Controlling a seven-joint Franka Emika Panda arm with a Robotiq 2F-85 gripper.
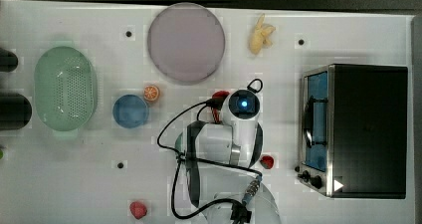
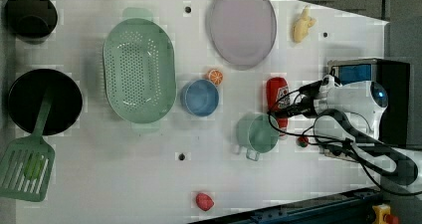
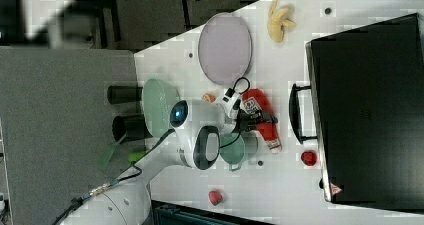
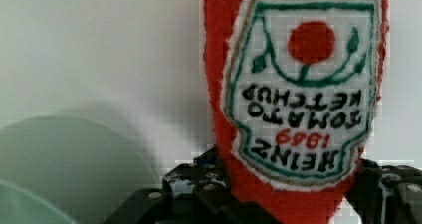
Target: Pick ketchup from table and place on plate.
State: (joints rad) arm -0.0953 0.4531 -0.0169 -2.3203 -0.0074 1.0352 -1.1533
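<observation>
Wrist view: gripper [image 4: 293, 194] straddles the ketchup [image 4: 298, 84].
Black fingers [image 4: 199, 189] flank the bottle lying on the table [image 2: 124, 174]; whether they grip it is unclear.

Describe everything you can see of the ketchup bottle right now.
The ketchup bottle is red and fuzzy-looking, like fabric, with a white Heinz tomato ketchup label edged in green. It lies flat on the white table, whitish tip toward the green cup, clear of the plate. The gripper is down over it, a dark finger on either side of its body; contact is unclear.
</observation>
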